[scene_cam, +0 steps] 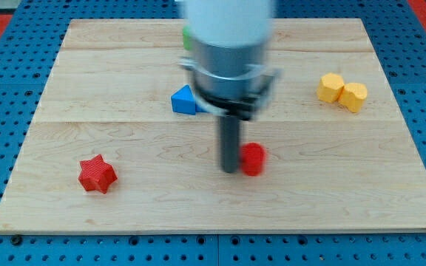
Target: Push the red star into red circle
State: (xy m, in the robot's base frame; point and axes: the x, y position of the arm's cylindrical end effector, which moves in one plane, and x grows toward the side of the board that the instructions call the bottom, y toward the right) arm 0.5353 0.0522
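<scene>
Red star (97, 174) sits near the board's lower left corner, at about nine o'clock from my tip (231, 169) and well apart from it, while the tip holds nothing and stands just beside, seemingly touching, the red circle (253, 159) at its three o'clock. To drive the star toward the circle I judge the tip must first get round to the star's far, nine o'clock side. Farther out, a blue triangle (186, 100) lies at eleven o'clock behind the arm, a green block (187, 37) peeks out at twelve, and two yellow blocks (342, 91) rest at two o'clock on the wooden board (346, 192).
</scene>
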